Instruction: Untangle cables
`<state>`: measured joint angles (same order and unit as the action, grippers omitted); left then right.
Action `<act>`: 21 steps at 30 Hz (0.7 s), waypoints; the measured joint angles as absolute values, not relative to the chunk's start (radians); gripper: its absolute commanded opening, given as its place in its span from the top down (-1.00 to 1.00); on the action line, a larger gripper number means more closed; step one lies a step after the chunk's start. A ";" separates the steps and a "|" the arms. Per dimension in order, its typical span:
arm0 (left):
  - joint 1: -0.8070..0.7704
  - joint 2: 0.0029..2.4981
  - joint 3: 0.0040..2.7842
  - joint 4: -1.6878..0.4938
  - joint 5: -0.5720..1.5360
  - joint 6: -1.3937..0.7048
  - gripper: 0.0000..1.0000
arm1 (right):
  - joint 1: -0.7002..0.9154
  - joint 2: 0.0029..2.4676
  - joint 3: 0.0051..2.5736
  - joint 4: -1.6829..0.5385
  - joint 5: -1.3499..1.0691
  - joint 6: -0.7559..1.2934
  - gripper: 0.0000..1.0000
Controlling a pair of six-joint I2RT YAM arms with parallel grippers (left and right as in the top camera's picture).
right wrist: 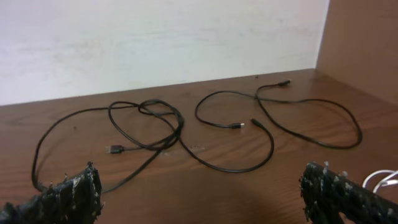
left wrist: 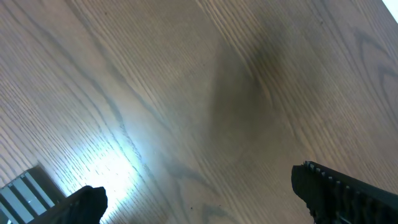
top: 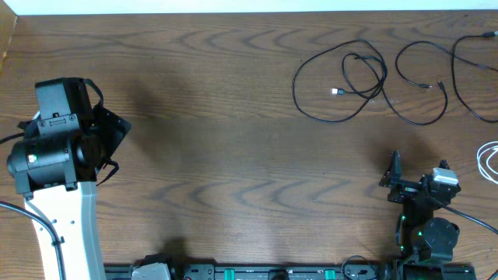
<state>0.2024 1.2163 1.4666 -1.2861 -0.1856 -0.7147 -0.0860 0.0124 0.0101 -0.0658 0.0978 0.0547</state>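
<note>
**Limp, light cables at the far right of the worktop; both claws wide and empty**

The black cables lie in loose loops near the far edge of the worktop, toward its right corner. The white cable curls at the right edge, partly out of frame. From the right wrist, the leftmost black loop twists over itself and crosses a neighbouring strand. The other black runs look merely laid across one another, though I cannot tell for each crossing.

The right claw sits by the near edge, well apart from the cables and facing them. Its jaws are spread as wide as they go and hold nothing. The left claw hangs over bare wood on the left side, equally wide and empty.

These cords likely weigh almost nothing and have no stiffness, so a pull on one should drag whatever lies across it. The thin, smooth jacket may slip from a loose pinch. The small plug seems the firmest hold. A free stretch just beside the twist would also serve, with the other claw pinning the neighbouring strand.
</note>
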 measured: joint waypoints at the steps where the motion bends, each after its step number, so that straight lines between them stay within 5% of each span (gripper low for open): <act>1: 0.202 1.216 1.467 -1.286 -0.186 -0.715 -1.00 | -0.084 0.012 0.010 -0.066 0.098 0.049 -0.98; 21: 0.202 1.216 1.467 -1.286 -0.186 -0.715 -1.00 | -0.061 0.012 0.010 -0.066 0.097 -0.045 -0.98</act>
